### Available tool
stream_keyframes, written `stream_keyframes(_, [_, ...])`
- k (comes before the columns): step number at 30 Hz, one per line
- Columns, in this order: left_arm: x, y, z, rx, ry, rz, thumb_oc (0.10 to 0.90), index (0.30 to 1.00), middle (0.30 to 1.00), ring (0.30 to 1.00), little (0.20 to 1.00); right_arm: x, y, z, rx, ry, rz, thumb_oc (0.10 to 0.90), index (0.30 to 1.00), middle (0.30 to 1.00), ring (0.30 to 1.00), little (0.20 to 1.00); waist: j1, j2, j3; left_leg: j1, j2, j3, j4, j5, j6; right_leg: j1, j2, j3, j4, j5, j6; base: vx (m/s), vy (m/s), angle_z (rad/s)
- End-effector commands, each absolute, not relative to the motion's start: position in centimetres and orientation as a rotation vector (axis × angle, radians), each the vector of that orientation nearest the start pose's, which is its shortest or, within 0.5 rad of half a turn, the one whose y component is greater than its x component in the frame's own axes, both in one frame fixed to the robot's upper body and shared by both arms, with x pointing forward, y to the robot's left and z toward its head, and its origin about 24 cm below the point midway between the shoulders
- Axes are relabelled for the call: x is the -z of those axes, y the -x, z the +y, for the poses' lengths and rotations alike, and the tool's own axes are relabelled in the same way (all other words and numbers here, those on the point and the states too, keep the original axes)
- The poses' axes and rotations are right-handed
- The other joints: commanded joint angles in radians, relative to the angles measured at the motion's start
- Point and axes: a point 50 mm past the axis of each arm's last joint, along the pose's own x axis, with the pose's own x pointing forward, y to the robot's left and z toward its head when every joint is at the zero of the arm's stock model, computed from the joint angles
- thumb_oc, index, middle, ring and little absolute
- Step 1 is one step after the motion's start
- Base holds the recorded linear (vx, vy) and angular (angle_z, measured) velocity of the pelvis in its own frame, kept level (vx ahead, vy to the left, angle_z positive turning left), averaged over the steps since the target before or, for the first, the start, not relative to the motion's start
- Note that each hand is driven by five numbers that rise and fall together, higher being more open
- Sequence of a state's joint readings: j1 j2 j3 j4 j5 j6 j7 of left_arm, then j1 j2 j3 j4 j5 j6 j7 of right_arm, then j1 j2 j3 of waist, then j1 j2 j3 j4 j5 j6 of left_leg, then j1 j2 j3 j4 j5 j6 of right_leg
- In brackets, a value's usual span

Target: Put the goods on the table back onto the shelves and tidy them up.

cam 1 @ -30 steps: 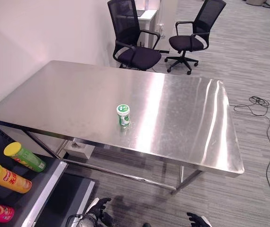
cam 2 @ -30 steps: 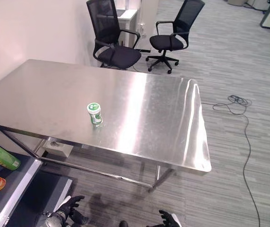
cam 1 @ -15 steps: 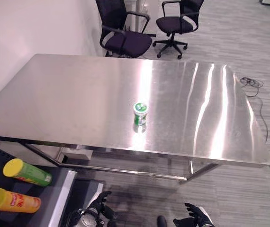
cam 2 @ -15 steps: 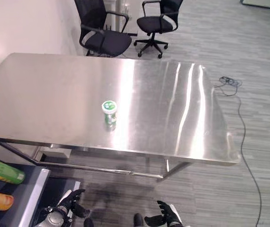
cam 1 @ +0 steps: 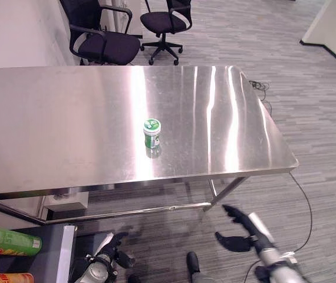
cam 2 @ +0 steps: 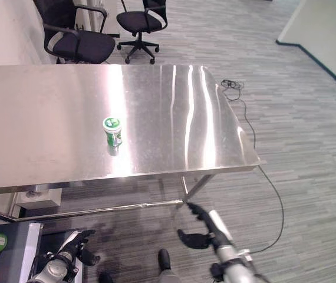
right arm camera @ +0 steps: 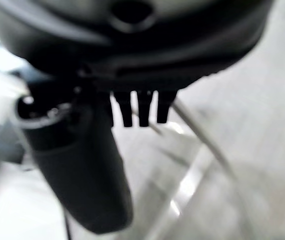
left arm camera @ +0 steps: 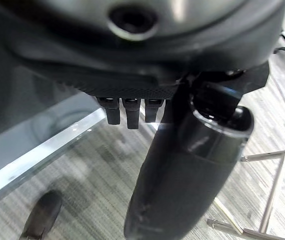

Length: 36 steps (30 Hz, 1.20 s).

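Observation:
A small green-and-white jar (cam 1: pixel 152 132) stands upright on the steel table (cam 1: pixel 68 118), a little in from its front edge. My right hand (cam 1: pixel 242 229) hangs open below the table's front right corner, well short of the jar and holding nothing. My left hand (cam 1: pixel 107 258) is low over the floor in front of the table, open and empty; its straight fingers (left arm camera: pixel 127 110) and thumb (left arm camera: pixel 187 170) appear in the left wrist view. The right wrist view has straight fingers (right arm camera: pixel 142 107) over the floor.
A dark shelf (cam 1: pixel 53 259) at the lower left holds a green tube (cam 1: pixel 6 240) and an orange tube (cam 1: pixel 3 278) standing upright. Two black office chairs (cam 1: pixel 100 41) (cam 1: pixel 165 20) stand behind the table. A white wall corner (cam 1: pixel 333 23) is at the far right.
The camera has swung to the right, so the shelf has slid mostly out of view. My right hand has risen and reached forward. The jar keeps its place on the table.

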<state>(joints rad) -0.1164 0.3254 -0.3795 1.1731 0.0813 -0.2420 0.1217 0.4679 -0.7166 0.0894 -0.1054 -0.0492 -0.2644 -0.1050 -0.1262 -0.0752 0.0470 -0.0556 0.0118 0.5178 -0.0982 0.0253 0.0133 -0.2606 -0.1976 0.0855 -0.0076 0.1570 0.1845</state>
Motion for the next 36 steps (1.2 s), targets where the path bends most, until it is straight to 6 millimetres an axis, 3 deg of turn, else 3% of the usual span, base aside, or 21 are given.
stream_keyframes(1, [12.1,-17.6,23.7,0.129,-0.629,0.743,0.800,0.900,0.900,0.900,0.900,-8.6,-18.2,-24.1,-0.202,0.698,-0.232,0.800,0.900,0.900,0.900,0.900,0.026,-0.003,-0.013,0.000,0.068,-0.056,0.011,-0.049,-0.099,0.009,-0.078,-0.030,0.002,0.191,0.077,-0.01,-0.003,-0.10])
stream_keyframes(3, [12.2,-17.5,23.7,0.127,-0.624,0.744,0.800,0.900,0.900,0.900,0.900,-9.6,-17.9,-23.9,-0.187,0.631,-0.274,0.800,0.900,0.900,0.900,0.900,0.025,0.000,-0.017,-0.006,0.068,-0.056,0.011,-0.047,-0.100,0.005,-0.077,-0.035,-0.005,0.193,0.077,0.00,-0.015,-0.16])
stream_keyframes(6, [12.3,-17.4,23.4,0.122,-0.602,0.748,0.800,0.900,0.900,0.900,0.900,-8.2,-17.9,-23.5,-0.209,0.475,-0.207,0.800,0.900,0.900,0.900,0.900,0.035,0.004,-0.025,-0.022,0.068,-0.064,0.011,-0.041,-0.102,-0.002,-0.075,-0.050,-0.018,0.206,0.077,-0.01,-0.034,-0.01])
stream_keyframes(7, [16.4,-5.1,22.6,-0.026,-0.285,1.138,0.800,0.900,0.900,0.900,0.900,-7.0,-17.2,-23.6,-0.153,-0.070,-0.164,0.800,0.900,0.900,0.900,0.900,0.152,0.020,-0.028,-0.041,-0.006,-0.261,0.225,-0.060,0.005,0.190,0.213,0.016,0.117,-0.173,-0.071,0.03,-0.060,0.04])
stream_keyframes(12, [15.9,-7.4,23.1,-0.035,-0.312,1.063,0.800,0.900,0.900,0.900,0.900,-8.3,-17.4,-23.0,-0.181,0.027,-0.225,0.800,0.900,0.900,0.900,0.900,0.140,0.025,-0.051,0.014,-0.011,-0.264,0.118,-0.027,-0.016,0.193,0.214,0.002,0.107,-0.175,-0.070,0.04,-0.028,-0.07])
stream_keyframes(18, [15.6,-10.0,21.2,0.173,-0.389,0.986,0.800,0.900,0.900,0.900,0.900,-10.9,-16.9,-21.5,-0.454,0.159,-0.253,0.800,0.900,0.900,0.900,0.900,0.125,0.025,-0.065,0.055,-0.003,-0.254,0.062,-0.014,-0.031,0.207,0.210,-0.014,0.092,-0.173,-0.062,0.02,-0.006,0.02])
stream_keyframes(22, [15.5,-10.7,20.5,0.241,-0.426,0.960,0.800,0.900,0.900,0.900,0.900,-12.7,-16.7,-20.2,-0.593,0.235,-0.304,0.800,0.900,0.900,0.900,0.900,0.120,0.026,-0.065,0.061,0.000,-0.251,0.055,-0.015,-0.034,0.207,0.208,-0.012,0.087,-0.170,-0.059,0.00,0.006,-0.04])
stream_keyframes(25, [15.7,-10.3,20.4,0.259,-0.428,0.977,0.800,0.900,0.900,0.900,0.900,-15.4,-16.3,-19.4,-0.685,0.243,-0.402,0.800,0.900,0.900,0.900,0.900,0.117,0.025,-0.071,0.070,0.004,-0.245,0.048,-0.015,-0.035,0.213,0.210,-0.009,0.078,-0.167,-0.057,0.00,0.009,-0.11])
stream_keyframes(32, [16.0,-9.2,20.4,0.240,-0.400,1.014,0.800,0.900,0.900,0.900,0.900,-19.4,-16.2,-20.2,-0.631,0.371,-0.569,0.800,0.900,0.900,0.900,0.900,0.116,0.023,-0.082,0.083,0.007,-0.240,0.035,-0.011,-0.038,0.223,0.212,-0.006,0.066,-0.163,-0.055,0.01,0.003,-0.03])
stream_keyframes(36, [16.2,-8.9,19.9,0.238,-0.387,1.021,0.800,0.900,0.900,0.900,0.900,-21.1,-16.5,-22.3,-0.384,0.497,-0.697,0.800,0.900,0.900,0.900,0.900,0.117,0.024,-0.091,0.087,0.007,-0.245,0.029,-0.012,-0.035,0.228,0.210,-0.011,0.059,-0.162,-0.055,0.00,0.000,-0.01])
